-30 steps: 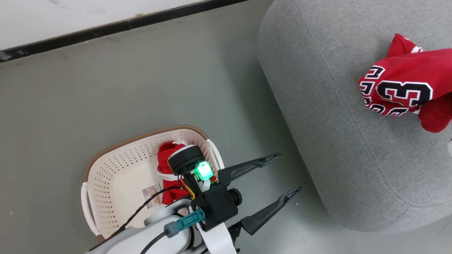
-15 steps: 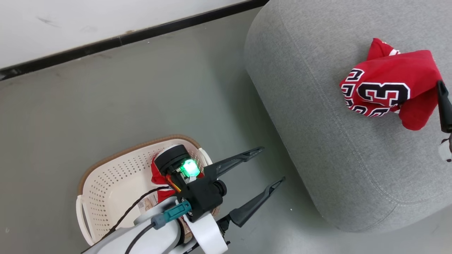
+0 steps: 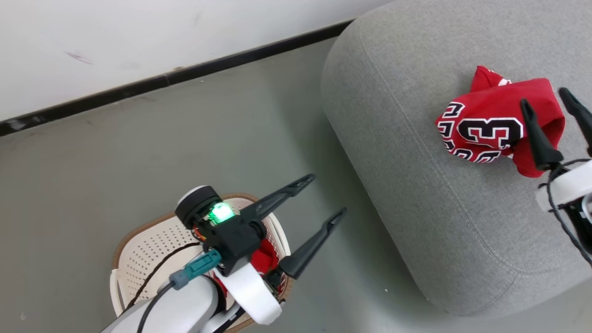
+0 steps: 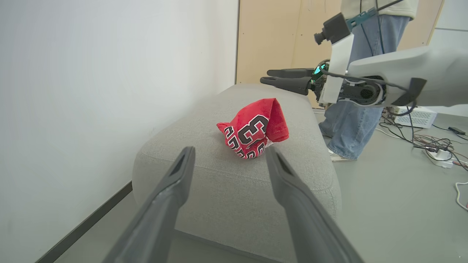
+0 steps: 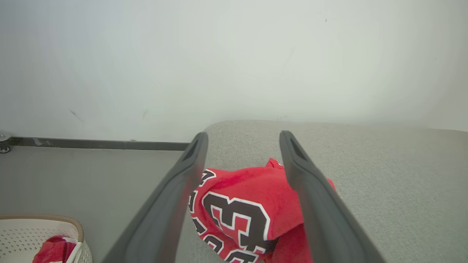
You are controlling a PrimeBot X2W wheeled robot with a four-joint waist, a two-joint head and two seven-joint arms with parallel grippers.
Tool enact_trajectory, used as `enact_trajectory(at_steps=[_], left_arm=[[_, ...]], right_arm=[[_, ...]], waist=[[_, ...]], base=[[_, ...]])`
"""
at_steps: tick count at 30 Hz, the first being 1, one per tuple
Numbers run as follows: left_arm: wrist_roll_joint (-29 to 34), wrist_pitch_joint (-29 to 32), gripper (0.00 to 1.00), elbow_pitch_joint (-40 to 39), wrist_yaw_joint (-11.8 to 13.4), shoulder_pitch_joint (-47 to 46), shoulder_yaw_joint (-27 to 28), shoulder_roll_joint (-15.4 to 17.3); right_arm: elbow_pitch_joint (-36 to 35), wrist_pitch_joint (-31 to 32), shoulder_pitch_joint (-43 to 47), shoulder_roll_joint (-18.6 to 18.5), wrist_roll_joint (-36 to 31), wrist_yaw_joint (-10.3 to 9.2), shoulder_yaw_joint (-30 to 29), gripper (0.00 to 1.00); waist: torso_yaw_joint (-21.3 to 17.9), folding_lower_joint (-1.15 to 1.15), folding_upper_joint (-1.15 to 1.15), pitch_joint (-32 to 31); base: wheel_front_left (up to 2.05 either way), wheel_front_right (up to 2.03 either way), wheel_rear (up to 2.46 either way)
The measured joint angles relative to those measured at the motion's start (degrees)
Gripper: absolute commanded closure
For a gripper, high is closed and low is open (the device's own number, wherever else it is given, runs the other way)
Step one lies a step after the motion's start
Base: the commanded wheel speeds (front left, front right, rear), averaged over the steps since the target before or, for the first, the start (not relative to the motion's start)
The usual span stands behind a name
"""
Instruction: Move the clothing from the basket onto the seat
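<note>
Head view: the right tool [image 3: 542, 96], spread and empty, has come in above the jersey [image 3: 485, 129], which lies free on the seat [image 3: 416, 185]. The left tool [image 3: 327, 194] hangs spread over the basket [image 3: 134, 229]. Left wrist view: the jersey is untouched. Right wrist view: the shorts [image 5: 55, 250] are in the basket, so by my judgement half the job remains.

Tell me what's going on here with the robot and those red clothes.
A two-armed robot is moving red sports clothes from a grey sofa to a laundry basket on the floor. The jersey lies crumpled on the sofa, with the right gripper open and empty above it. The left gripper is open and empty beside the basket. A second red garment lies in the basket, already moved. A person stands beyond the sofa.
</note>
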Motion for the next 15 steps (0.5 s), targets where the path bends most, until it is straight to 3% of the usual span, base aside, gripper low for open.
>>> enact_trajectory(at_steps=[15], left_arm=[[-0.6, 0.0, 0.0, 0.4, 5.7, 8.6, 11.3, 1.3]], right_arm=[[-3.9, -0.2, -2.7, 6.0, -0.8, 0.0, 2.2, 0.0]], waist=[[4.5, 0.0, 0.0, -4.7]], base=[[0.0, 0.0, 0.0]])
